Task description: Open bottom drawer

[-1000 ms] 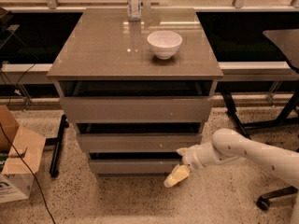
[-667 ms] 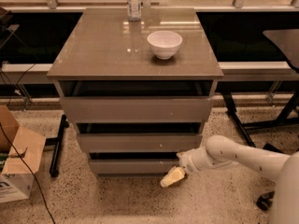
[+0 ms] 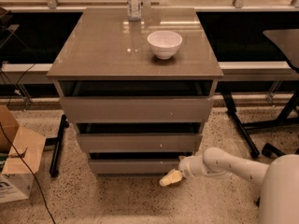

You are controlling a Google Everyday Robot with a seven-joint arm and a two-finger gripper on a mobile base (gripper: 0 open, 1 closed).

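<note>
The bottom drawer point(image 3: 135, 166) is the lowest of three glossy grey-taupe fronts on the cabinet, with a dark gap above its panel. The middle drawer front point(image 3: 138, 143) and the wider top drawer front point(image 3: 135, 109) sit above it. My gripper point(image 3: 170, 178) is at the end of the white arm point(image 3: 224, 163), which reaches in from the right. It sits low by the floor, just in front of the bottom drawer's lower right corner.
A white bowl point(image 3: 164, 43) and a bottle point(image 3: 134, 3) stand on the cabinet top point(image 3: 107, 50). A cardboard box point(image 3: 14, 160) sits on the floor at left. Black stand legs point(image 3: 240, 129) are at right, and a dark bar point(image 3: 58, 144) lies left of the cabinet.
The gripper has shifted slightly left and down along the bottom drawer's right corner. The drawer fronts look unchanged.
</note>
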